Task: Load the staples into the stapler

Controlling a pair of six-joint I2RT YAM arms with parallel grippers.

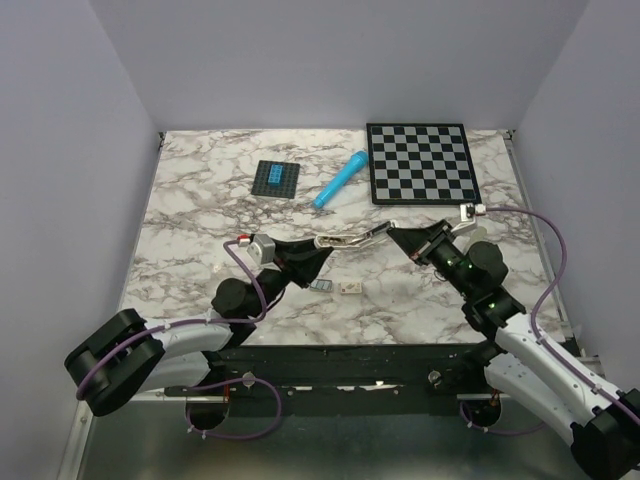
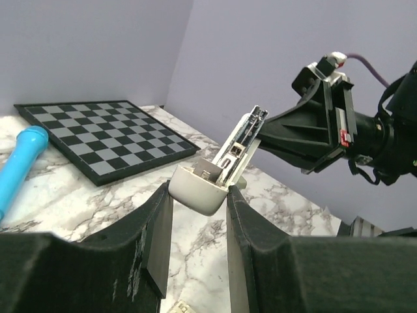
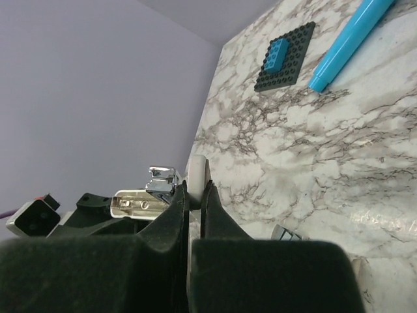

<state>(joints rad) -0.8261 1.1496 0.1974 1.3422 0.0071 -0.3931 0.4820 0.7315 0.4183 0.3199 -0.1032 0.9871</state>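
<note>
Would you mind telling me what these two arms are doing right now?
Both arms hold the stapler between them. The left gripper clamps its rounded cream end, and the right gripper is shut on the other end, with the metal rail exposed. The staples lie on the table below, not yet loaded.

Lilac walls [image 1: 300, 60] — marble tabletop [image 1: 200, 215]
</note>
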